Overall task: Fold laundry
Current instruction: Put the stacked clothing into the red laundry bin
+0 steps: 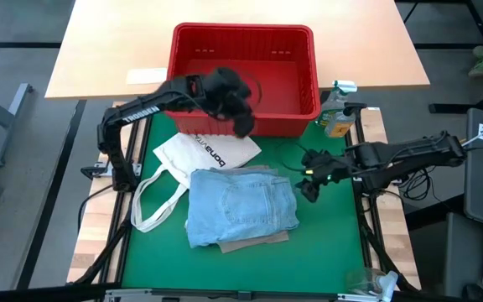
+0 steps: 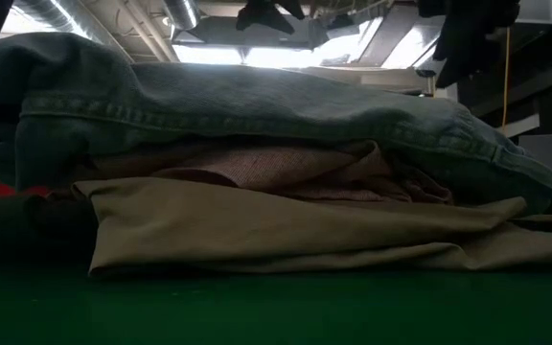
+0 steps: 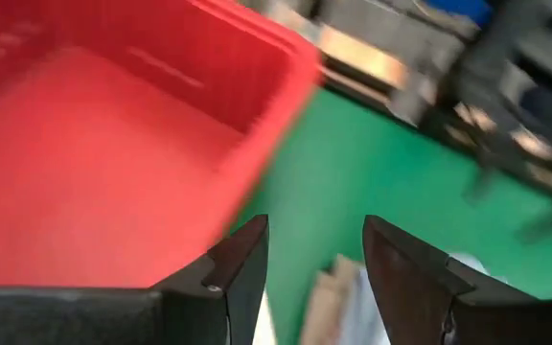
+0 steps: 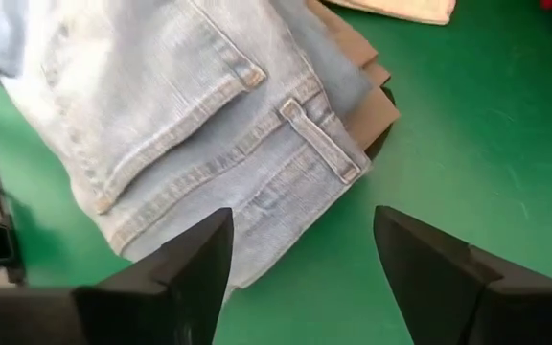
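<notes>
A folded stack of laundry lies in the middle of the green mat. Light blue denim jeans (image 1: 241,205) are on top, a mottled pink top (image 2: 286,168) is in the middle, and beige trousers (image 2: 286,235) rest on the mat at the bottom. My left gripper (image 3: 314,230) is open and hangs over the near rim of the red basket (image 1: 243,67), with nothing between its fingers. My right gripper (image 4: 305,225) is open above the mat just right of the stack, over the jeans' waistband edge (image 4: 319,144). It touches nothing.
A white tote bag (image 1: 204,153) with black lettering lies flat between the basket and the stack, its handles trailing toward the left. A spray bottle (image 1: 339,117) stands at the basket's right corner. Bare green mat (image 1: 325,243) lies right of and in front of the stack.
</notes>
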